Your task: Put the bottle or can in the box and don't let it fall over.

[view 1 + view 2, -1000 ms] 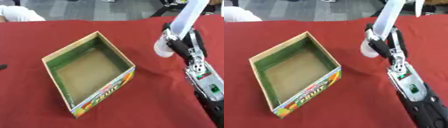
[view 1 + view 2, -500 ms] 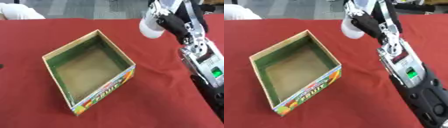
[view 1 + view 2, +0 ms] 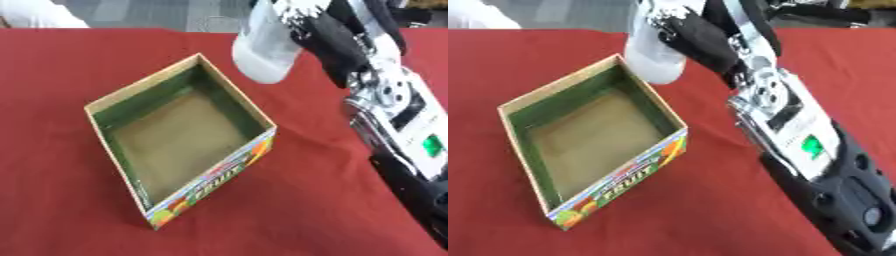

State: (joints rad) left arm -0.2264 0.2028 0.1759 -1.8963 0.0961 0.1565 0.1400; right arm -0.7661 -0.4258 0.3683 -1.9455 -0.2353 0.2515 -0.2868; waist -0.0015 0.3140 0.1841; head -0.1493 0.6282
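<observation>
Right hand (image 3: pixel 702 37): fingers curled round white bottle (image 3: pixel 654 57), held in air above far right wall of box (image 3: pixel 601 195)
Box: open top, green inside, brown floor, fruit print on front, on red table (image 3: pixel 710 210)

Red-clothed table (image 3: pixel 79 75), open cardboard fruit box (image 3: pixel 229 169) resting on it, set askew

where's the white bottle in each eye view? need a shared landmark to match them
Left eye view: white bottle at top centre-right, held in the right hand, over the box's far right corner.
Right eye view: same bottle at top centre-left.
Shared landmark: the box, by its fruit-printed front wall.
</observation>
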